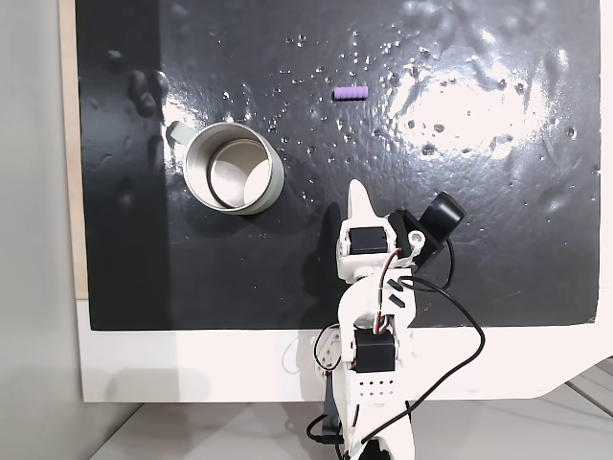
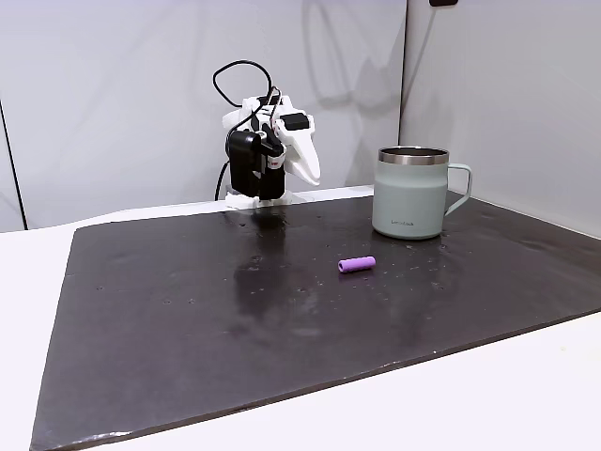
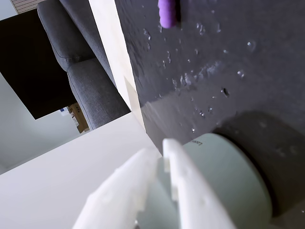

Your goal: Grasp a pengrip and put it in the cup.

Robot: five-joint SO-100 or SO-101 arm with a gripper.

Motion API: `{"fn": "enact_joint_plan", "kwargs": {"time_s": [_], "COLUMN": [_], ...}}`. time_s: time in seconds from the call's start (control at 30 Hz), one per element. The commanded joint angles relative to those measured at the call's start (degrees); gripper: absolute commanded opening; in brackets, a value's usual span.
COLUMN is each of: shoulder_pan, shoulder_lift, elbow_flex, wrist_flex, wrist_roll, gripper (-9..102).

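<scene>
One pengrip (image 1: 350, 93) still to fetch; tool (image 1: 359, 196) empty.
Tool narrow, well apart from it; next open, reach far, then carry left to cup (image 1: 235, 170).

My pincer (image 3: 157, 152) points past the cup (image 3: 228, 176), its white fingers nearly together. The purple pengrip (image 3: 167, 12) lies far off on the dark surface (image 3: 248, 57).
</scene>
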Motion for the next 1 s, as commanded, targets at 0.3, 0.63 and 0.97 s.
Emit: {"fn": "enact_joint_plan", "kwargs": {"time_s": [0.3,0.63,0.97], "shoulder_pan": [-0.70,-0.18,-0.97], "shoulder_lift": [0.70,0.70,-29.62], "elbow_flex": [2.99,-4.22,-41.04], "wrist_flex": [0.18,1.85,14.33], "wrist_roll": [-0.97,-3.69,-2.29], "gripper": [0,0,0]}}
